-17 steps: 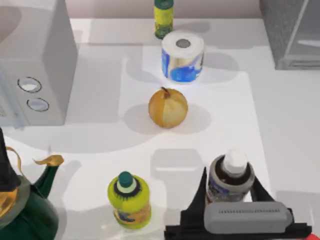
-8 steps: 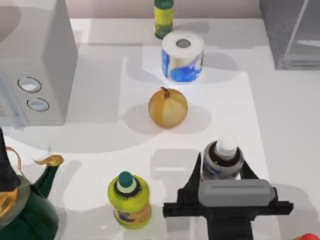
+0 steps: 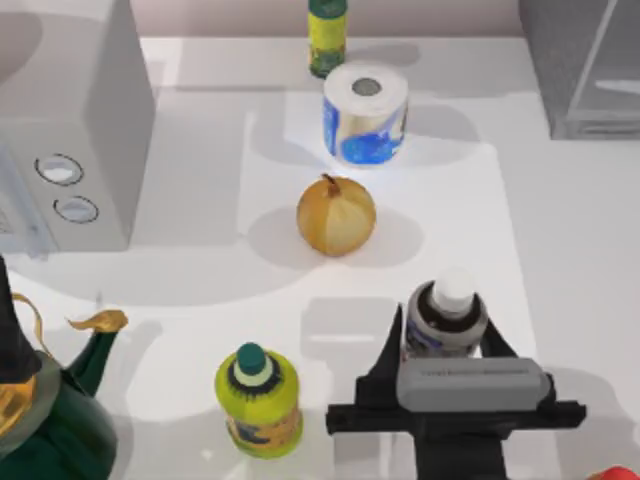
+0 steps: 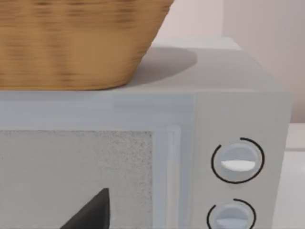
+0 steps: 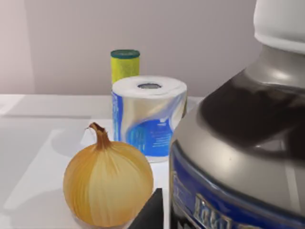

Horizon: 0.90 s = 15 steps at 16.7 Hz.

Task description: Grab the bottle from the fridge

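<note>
The white table (image 3: 560, 230) carries everything. Largest on it are the white box with 2 round dials (image 3: 70, 150) at the left side, which bears a woven basket (image 4: 71, 43) on its top in the left wrist view, and the fridge (image 3: 580, 65), a dark grey speckled cabinet at the far right corner with a paler framed door panel. A dark green kettle with a gold spout (image 3: 50, 410) sits at the near left edge.

The right gripper (image 3: 445, 345) stands at the near side of the table, right of centre, its grey body just on the near side of the bottle (image 3: 447, 318) and its 2 dark fingers (image 3: 393, 350) spread to either side of it. The bottle stands upright on the table between them, white cap up, well apart from the fridge. Whether the fingers press on the bottle's sides I cannot tell; they lie close along it. In the right wrist view the bottle (image 5: 238, 143) looms near, silver-grey and dark brown shoulder over a dark blue label.

Beyond it lie an onion (image 3: 336, 215) near the table's middle, a blue-and-white paper roll (image 3: 365, 112) farther back, and a tall slim green-and-yellow bottle (image 3: 327, 35) at the far edge. A yellow-green bottle with a dark green cap (image 3: 258, 398) stands left of the right gripper.

The left gripper (image 4: 90, 212) is close before the white box's front.
</note>
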{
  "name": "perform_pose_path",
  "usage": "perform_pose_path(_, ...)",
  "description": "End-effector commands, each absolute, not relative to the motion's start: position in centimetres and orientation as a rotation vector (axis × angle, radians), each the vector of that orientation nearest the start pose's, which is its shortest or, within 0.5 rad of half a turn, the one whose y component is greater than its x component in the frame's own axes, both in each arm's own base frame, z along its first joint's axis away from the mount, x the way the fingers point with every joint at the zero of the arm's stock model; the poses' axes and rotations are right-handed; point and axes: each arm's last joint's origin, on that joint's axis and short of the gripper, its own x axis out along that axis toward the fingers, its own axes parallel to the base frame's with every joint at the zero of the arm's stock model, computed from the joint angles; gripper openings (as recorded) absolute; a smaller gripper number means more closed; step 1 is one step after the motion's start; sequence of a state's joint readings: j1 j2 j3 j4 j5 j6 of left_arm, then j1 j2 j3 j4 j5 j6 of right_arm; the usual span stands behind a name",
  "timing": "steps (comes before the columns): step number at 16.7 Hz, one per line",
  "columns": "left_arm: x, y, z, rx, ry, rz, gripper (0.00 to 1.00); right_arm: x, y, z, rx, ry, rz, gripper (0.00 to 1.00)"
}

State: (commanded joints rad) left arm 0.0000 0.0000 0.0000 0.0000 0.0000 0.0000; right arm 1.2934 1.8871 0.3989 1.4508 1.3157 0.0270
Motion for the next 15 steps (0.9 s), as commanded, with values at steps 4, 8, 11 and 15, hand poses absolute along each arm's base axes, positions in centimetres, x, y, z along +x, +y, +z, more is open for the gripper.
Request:
perform_pose_path(4,10.57,-0.12,16.00,0.000,0.000,0.000,1.00,9.99,24.54,10.83,-0.013,-0.005,-0.002,0.60)
perform_pose_path(8,10.57,-0.12,16.00,0.000,0.000,0.000,1.00,9.99,24.54,10.83,-0.013,-0.005,-0.002,0.90)
perform_pose_path(11,10.57,-0.12,16.00,0.000,0.000,0.000,1.00,9.99,24.54,10.83,-0.013,-0.005,-0.002,1.00)
perform_pose_path(15,10.57,-0.12,16.00,0.000,0.000,0.000,1.00,9.99,24.54,10.83,-0.013,-0.005,-0.002,1.00)
